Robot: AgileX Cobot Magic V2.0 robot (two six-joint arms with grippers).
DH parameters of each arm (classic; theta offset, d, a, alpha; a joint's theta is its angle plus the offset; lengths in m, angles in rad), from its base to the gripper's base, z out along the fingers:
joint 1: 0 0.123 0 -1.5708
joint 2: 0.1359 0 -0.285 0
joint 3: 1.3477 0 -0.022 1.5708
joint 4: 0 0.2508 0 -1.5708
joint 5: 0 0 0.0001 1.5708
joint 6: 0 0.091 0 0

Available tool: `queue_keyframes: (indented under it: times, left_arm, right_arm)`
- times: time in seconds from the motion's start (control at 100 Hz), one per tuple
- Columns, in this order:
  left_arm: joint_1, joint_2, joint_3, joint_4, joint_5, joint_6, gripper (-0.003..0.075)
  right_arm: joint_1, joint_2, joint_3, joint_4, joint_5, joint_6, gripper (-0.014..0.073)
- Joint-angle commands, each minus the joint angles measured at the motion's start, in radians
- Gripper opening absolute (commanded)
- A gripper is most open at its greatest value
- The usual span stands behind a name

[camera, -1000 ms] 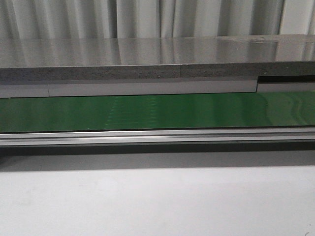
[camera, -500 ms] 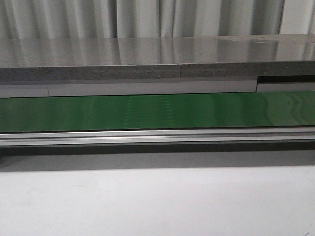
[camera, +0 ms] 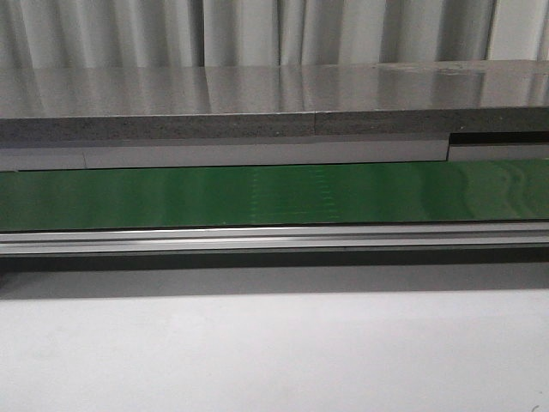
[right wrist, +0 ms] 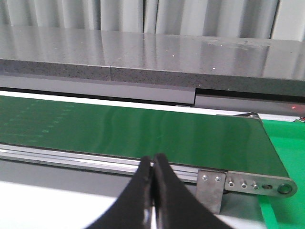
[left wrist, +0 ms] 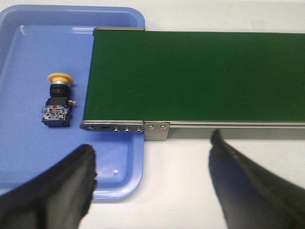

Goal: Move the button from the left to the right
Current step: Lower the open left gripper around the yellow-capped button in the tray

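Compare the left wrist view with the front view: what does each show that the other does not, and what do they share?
Only the left wrist view shows the button, lying on its side in a blue tray beside the end of the belt, apart from it. It also shows the left gripper, open and empty, and the end bracket of the conveyor.

Only the front view shows the grey shelf behind the conveyor and the pale curtain beyond it.

Both show the green belt with its metal side rail and the white table.
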Motion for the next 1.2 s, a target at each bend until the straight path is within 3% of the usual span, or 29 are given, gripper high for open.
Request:
queue_keyframes:
  times: [0.0, 0.3, 0.48, 0.77, 1.19]
  left_arm:
    - [-0.008, -0.002, -0.039, -0.003, -0.084, 0.000, 0.0629]
    - [-0.006, -0.002, -0.043, 0.002, -0.160, 0.000, 0.0615]
    - [0.055, 0.050, -0.107, 0.014, -0.134, -0.012, 0.0559]
    - [0.228, 0.285, -0.255, 0.014, -0.121, -0.012, 0.0547]
    - [0.307, 0.676, -0.461, 0.021, -0.125, 0.026, 0.0547]
  right_arm:
    - [0.000, -0.019, -0.015, 0.003, -0.076, -0.002, -0.0068]
    - [0.000, -0.019, -0.015, 0.003, -0.076, -0.002, -0.0068]
    - [0.000, -0.019, -0.015, 0.003, -0.076, -0.002, -0.0068]
    - [0.000, -0.019, -0.015, 0.003, -0.076, -0.002, -0.0068]
    - [0.000, -0.019, -0.015, 0.003, -0.076, -0.002, -0.0068]
